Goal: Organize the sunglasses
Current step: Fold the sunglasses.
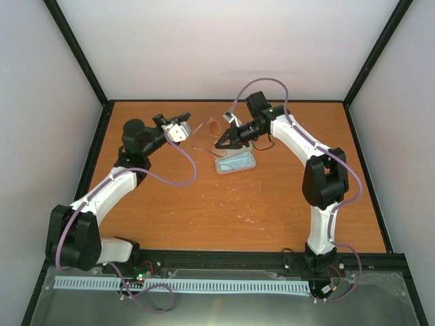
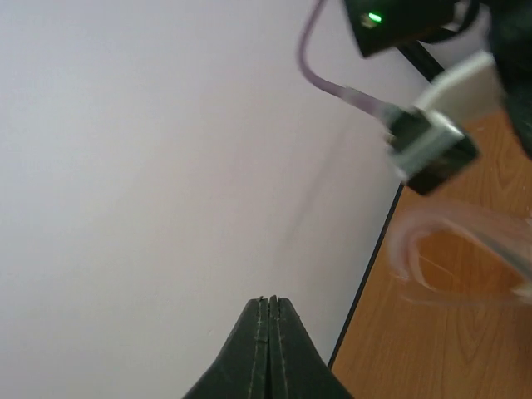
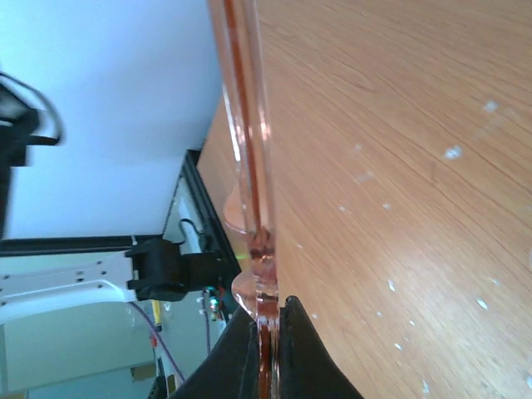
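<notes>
- sunglasses (image 1: 206, 131): at the far side of the table (image 1: 204, 210), just beyond the light blue cloth (image 1: 236, 163) and slightly left of it. The thin amber frame (image 3: 248, 150) runs straight out of the right gripper.
- right gripper (image 3: 266, 306): clamped on the frame edge, no gap showing, so it has the glasses. They're lifted clear of the table.
- left gripper (image 2: 268, 303): fully closed on nothing, aimed at the wall, left of the cloth and near the glasses (image 2: 453, 249).
- Step, my read: glasses picked and in hand, mid-handling, not yet stowed or folded.
- Next likely needs: left gripper to reopen and take a temple arm, or right to carry the glasses to the cloth. Thin frame, so slip or twist risk.
</notes>
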